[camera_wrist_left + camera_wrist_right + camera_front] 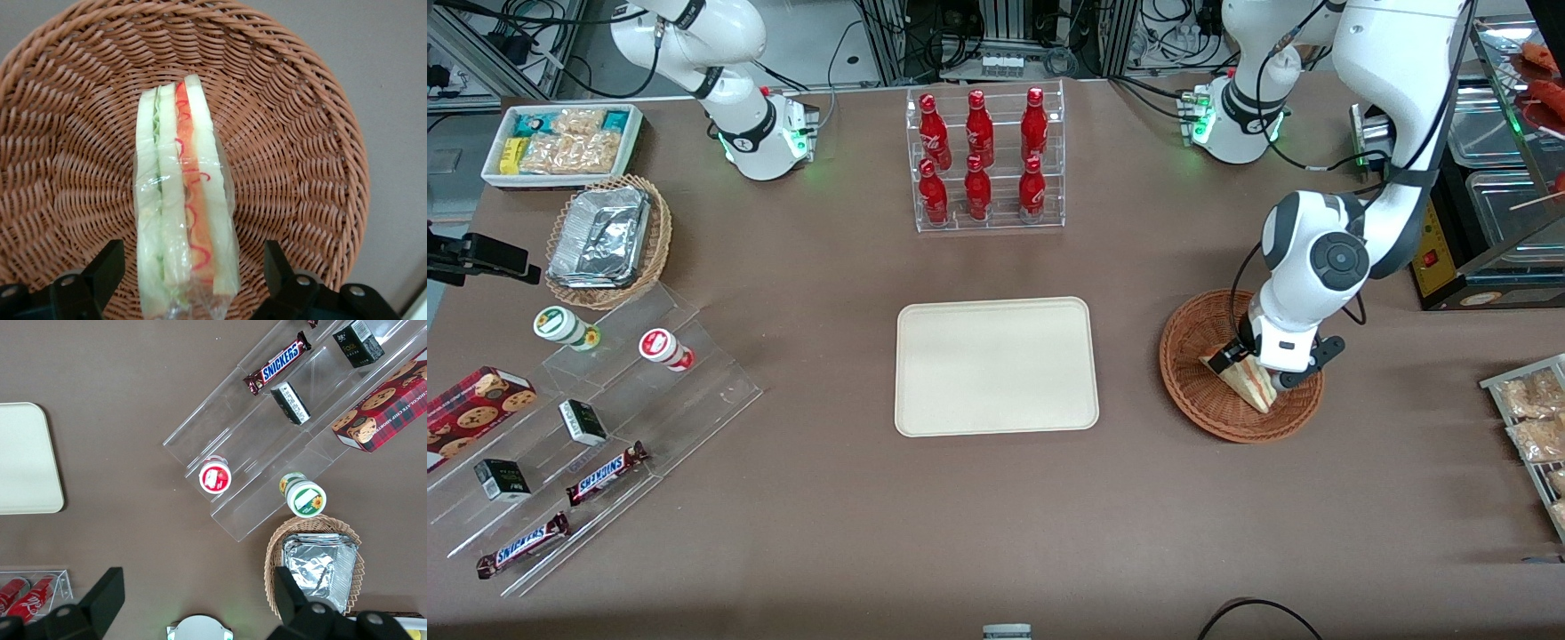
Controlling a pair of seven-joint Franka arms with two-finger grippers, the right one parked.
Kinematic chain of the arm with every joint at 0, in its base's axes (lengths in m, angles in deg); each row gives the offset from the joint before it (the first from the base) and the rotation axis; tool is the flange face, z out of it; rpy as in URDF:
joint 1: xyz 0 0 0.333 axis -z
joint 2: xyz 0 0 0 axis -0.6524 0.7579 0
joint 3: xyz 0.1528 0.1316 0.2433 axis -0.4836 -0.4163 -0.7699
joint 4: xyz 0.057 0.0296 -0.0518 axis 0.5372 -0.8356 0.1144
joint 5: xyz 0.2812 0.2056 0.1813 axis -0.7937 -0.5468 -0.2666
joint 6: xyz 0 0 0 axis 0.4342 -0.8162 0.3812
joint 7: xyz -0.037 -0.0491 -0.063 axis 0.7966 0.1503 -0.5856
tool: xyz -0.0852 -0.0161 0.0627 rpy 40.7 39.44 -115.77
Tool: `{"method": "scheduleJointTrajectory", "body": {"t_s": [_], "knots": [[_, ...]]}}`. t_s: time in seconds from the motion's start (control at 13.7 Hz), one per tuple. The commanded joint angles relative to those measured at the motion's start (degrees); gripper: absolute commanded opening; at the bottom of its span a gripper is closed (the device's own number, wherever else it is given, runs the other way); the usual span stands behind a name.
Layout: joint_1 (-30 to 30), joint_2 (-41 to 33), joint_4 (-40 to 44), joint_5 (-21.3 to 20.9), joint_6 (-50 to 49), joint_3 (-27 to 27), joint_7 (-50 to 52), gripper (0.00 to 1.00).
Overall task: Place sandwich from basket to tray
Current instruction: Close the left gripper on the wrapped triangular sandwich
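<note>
gripper low over sandwich in basket

gripper (1249, 363) hovers over the brown wicker basket (1193, 338), fingers (107, 270) spread apart, one on each side of the sandwich (183, 200). the wrapped wedge lies on the basket floor below them, filling edge up; contact with the fingers not evident. cream tray (996, 366) lies well apart, toward the parked arm's end.

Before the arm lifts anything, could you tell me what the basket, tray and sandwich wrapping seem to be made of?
Basket: woven wicker, matte brown strands. Tray: smooth matte cream, probably plastic or moulded fibre. Sandwich: white bread in glossy clear film, crinkled at its end. The gripper hovers over it, open.
</note>
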Motion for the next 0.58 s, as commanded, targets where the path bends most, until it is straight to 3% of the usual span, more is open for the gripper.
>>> {"method": "scheduleJointTrajectory", "body": {"t_s": [0.0, 0.29, 0.51], "knots": [[0.49, 0.46, -0.01, -1.0, 1.18, -0.5, 1.17, 0.0], [0.32, -3.66, 0.34, -1.43, -2.49, -0.76, 0.56, 0.0], [0.67, -8.76, 5.68, -5.39, -15.21, -0.32, 0.38, 0.0]]}}
